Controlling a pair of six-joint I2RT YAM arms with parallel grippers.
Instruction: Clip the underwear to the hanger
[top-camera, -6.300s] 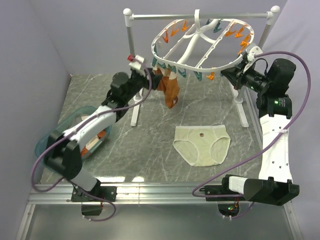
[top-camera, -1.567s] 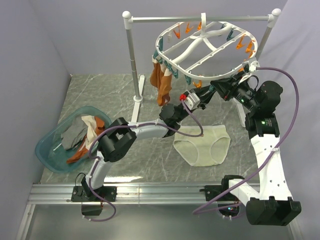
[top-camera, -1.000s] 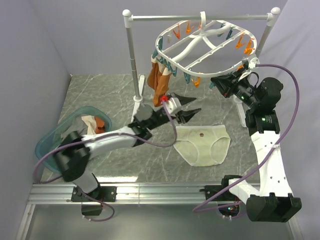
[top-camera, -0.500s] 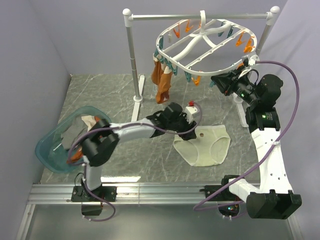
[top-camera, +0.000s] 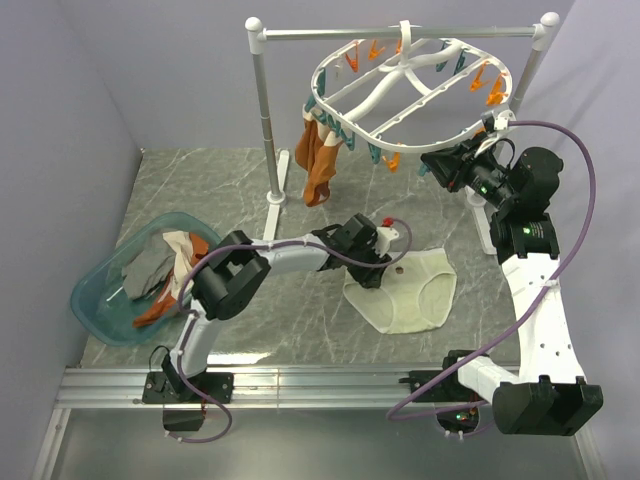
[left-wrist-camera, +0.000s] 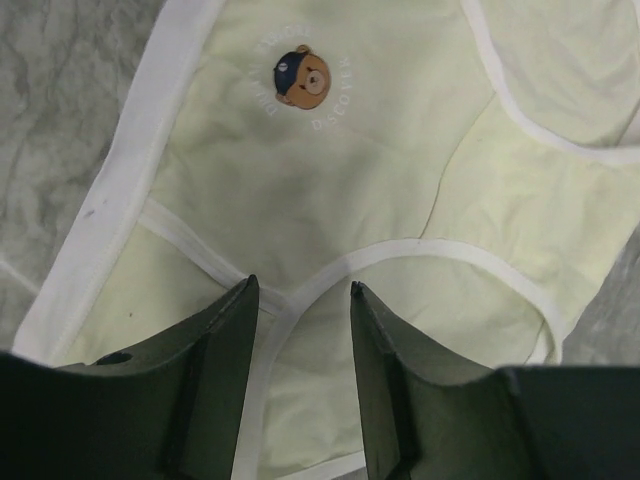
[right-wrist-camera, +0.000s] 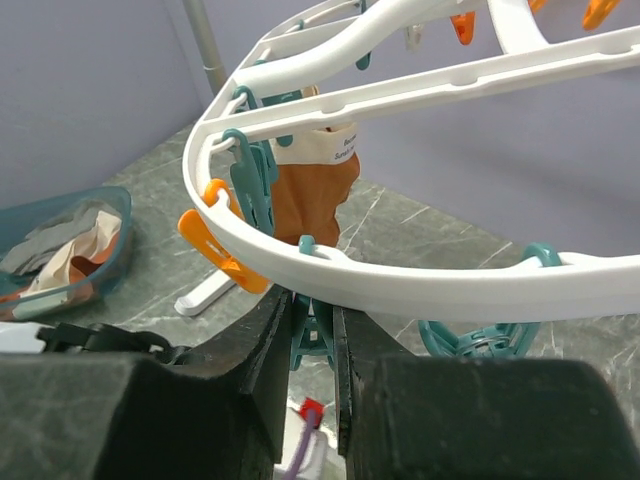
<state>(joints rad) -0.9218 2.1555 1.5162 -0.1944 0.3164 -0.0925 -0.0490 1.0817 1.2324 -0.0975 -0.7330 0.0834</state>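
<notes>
So the underwear (top-camera: 405, 292) is flat on the table (top-camera: 200, 190), right of the basket (top-camera: 95, 300), in front of the rail (top-camera: 262, 120) holding the hanger (top-camera: 385, 95). My left claw (left-wrist-camera: 300, 290) is over it; my right claw (right-wrist-camera: 312, 300) is under the hanger rim, straddling a clip (right-wrist-camera: 310, 345).

Illumination is bright, even and diffuse, from overhead. The bench (top-camera: 200, 190) carries only faint, soft-edged shadows. The top view is sharp throughout. In the wrist views, the left end effector fingers (left-wrist-camera: 215, 390) and right end effector fingers (right-wrist-camera: 255, 360) render dark and slightly soft.
</notes>
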